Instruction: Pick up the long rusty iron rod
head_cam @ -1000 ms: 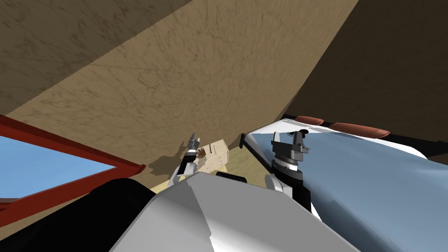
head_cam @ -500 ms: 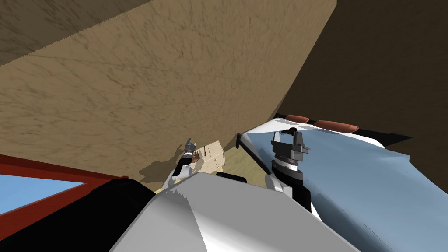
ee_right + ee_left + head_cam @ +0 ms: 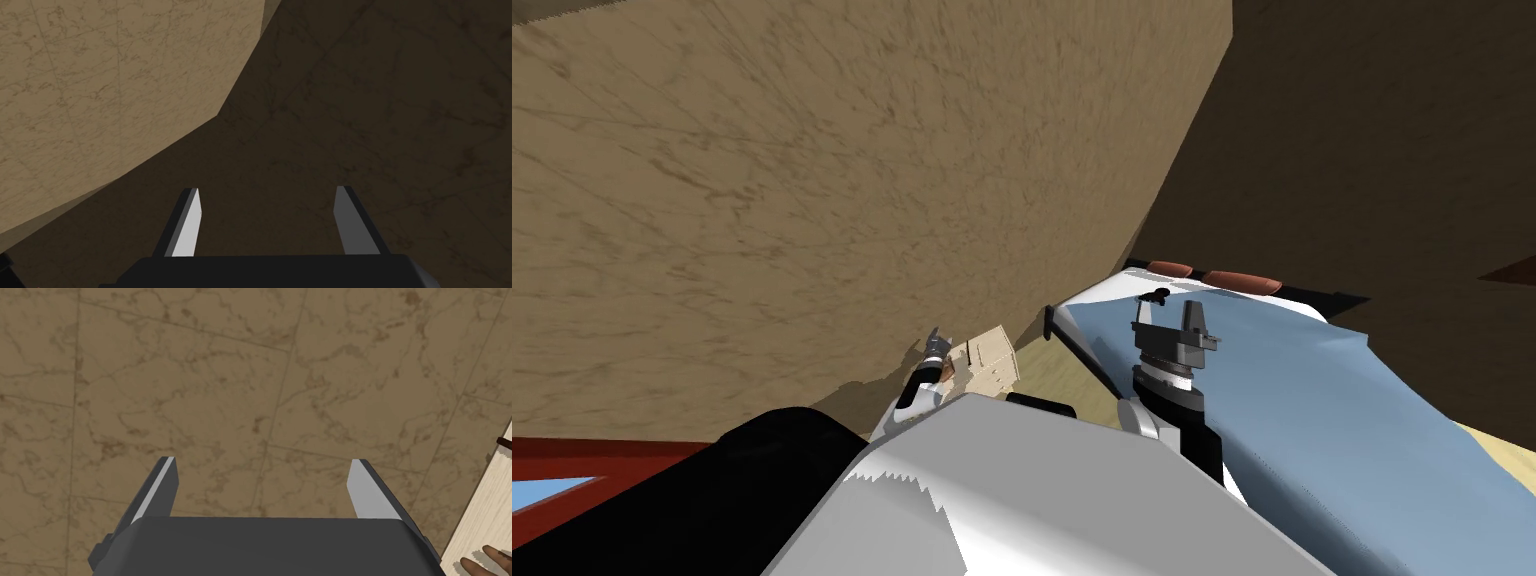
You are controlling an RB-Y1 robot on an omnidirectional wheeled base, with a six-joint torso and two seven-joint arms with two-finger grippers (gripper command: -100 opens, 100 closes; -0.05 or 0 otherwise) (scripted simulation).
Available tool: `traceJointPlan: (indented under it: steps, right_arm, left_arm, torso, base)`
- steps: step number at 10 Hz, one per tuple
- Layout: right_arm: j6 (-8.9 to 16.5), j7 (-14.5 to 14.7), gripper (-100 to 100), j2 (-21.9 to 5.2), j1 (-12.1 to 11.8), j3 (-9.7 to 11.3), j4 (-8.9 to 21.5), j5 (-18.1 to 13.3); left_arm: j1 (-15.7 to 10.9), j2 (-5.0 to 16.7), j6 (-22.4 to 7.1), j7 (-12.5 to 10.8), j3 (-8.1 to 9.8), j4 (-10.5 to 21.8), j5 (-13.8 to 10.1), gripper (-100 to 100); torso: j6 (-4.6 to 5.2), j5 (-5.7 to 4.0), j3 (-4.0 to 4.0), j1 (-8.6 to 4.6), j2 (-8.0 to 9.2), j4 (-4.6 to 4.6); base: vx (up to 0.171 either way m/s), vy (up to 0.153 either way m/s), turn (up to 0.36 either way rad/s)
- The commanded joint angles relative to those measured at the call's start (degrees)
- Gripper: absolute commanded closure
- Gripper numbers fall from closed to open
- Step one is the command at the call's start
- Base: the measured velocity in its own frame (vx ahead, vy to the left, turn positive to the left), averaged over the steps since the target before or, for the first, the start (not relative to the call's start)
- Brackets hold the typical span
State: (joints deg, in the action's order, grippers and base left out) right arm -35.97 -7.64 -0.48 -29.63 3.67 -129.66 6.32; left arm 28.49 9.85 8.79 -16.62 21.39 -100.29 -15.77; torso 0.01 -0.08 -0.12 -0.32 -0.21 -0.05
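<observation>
A: Tan wall [image 3: 812, 200] is looming ahead, blue bed [image 3: 1312, 400] is running along my right, and a strip of floor [image 3: 1057, 372] is lying open between. My head's turning, so the red window frame [image 3: 612, 452] is sliding cornerward since a second ago.

B: Tools?

A: Left tool [image 3: 264, 463] and right tool [image 3: 267, 190] are both gaping wide, empty. A rusty-brown stub, maybe the rod [image 3: 505, 443], is lying on the pale cabinet [image 3: 994, 358] beside the left tool, cropped at the edge.

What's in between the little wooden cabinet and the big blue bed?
Just a bare strip of pale floor. The head view shows it running between the cabinet and the bed.
</observation>
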Motion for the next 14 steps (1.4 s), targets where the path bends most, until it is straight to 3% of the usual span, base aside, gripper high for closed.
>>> traceJointPlan:
  steps: [1,2,3,4,5,6,7,8,9,10,11,12,13,14]
  right_arm:
    - [0.0,0.0,0,0.0,0.0,0.0,0.0,0.0]
    - [0.0,0.0,0,0.0,0.0,0.0,0.0,0.0]
    - [0.0,0.0,0,0.0,0.0,0.0,0.0,0.0]
    - [0.0,0.0,0,0.0,0.0,0.0,0.0,0.0]
    - [0.0,0.0,0,0.0,0.0,0.0,0.0,0.0]
    - [0.0,0.0,0,0.0,0.0,0.0,0.0,0.0]
    - [0.0,0.0,0,0.0,0.0,0.0,0.0,0.0]
    - [0.0,0.0,0,0.0,0.0,0.0,0.0,0.0]
    - [0.0,0.0,0,0.0,0.0,0.0,0.0,0.0]
    - [0.0,0.0,0,0.0,0.0,0.0,0.0,0.0]
    - [0.0,0.0,0,0.0,0.0,0.0,0.0,0.0]
    - [0.0,0.0,0,0.0,0.0,0.0,0.0,0.0]
    - [0.0,0.0,0,0.0,0.0,0.0,0.0,0.0]
    - [0.0,0.0,0,0.0,0.0,0.0,0.0,0.0]
  left_arm:
    - [-0.2,0.8,-1.2,-1.1,1.16,2.1,-1.0,-100]
    - [-0.2,1.5,-3.0,-2.9,3.24,4.4,-2.6,-100]
    - [-0.2,1.5,-3.0,-2.9,3.24,5.3,-2.6,-100]
    - [-0.3,2.2,-5.0,-4.7,5.37,7.5,-4.3,-100]
    - [-0.3,2.2,-5.0,-4.7,5.37,8.6,-4.3,-100]
    - [-0.4,2.9,-6.9,-6.5,7.55,10.9,-6.0,-100]
    - [-0.4,2.9,-7.0,-6.5,7.55,11.9,-6.0,-100]
    - [-0.5,3.5,-9.0,-8.4,9.75,14.2,-7.6,-100]
    - [-0.5,3.5,-9.0,-8.4,9.75,15.1,-7.6,-100]
    - [-0.6,4.1,-11.0,-10.3,11.97,17.2,-9.2,-100]
    - [-0.6,4.1,-11.0,-10.3,11.97,18.8,-9.2,-100]
    - [-0.7,4.8,-13.1,-12.3,14.19,21.2,-10.9,-100]
    - [-0.7,4.8,-13.1,-12.3,14.19,21.8,-10.9,-100]
    - [-0.8,5.4,-15.2,-14.3,16.41,23.9,-12.4,-100]
  torso:
    - [0.0,0.0,0.0,0.0,0.0,0.0]
    - [-0.03,0.0,0.02,0.05,0.05,0.0]
    - [0.0,0.0,0.0,0.04,-0.01,0.0]
    - [-0.03,0.01,0.01,0.07,0.02,0.0]
    - [0.0,0.01,0.01,0.04,0.02,0.0]
    - [-0.04,0.0,0.04,0.06,0.08,0.01]
    - [0.0,0.0,0.03,0.08,0.06,0.01]
    - [-0.05,0.02,0.04,0.12,0.09,0.01]
    - [-0.01,0.01,0.01,0.03,0.02,0.0]
    - [-0.04,0.01,0.02,0.09,0.05,0.0]
    - [0.0,0.01,0.02,0.08,0.03,0.01]
    - [-0.05,0.02,0.04,0.11,0.08,0.01]
    - [-0.02,0.02,0.04,0.15,0.07,0.01]
    - [-0.05,0.03,0.05,0.17,0.1,0.01]
  base:
    - [0.063,-0.063,-0.096]
    - [0.087,-0.067,-0.169]
    - [0.077,-0.059,-0.098]
    - [0.077,-0.068,-0.205]
    - [0.061,-0.057,-0.1]
    - [0.068,-0.055,-0.214]
    - [0.064,-0.041,-0.085]
    - [0.089,-0.063,-0.159]
    - [0.074,-0.046,-0.1]
    - [0.078,-0.052,-0.21]
    - [0.066,-0.037,-0.098]
    - [0.074,-0.025,-0.18]
    - [0.064,-0.023,-0.096]
    - [0.074,-0.048,-0.178]
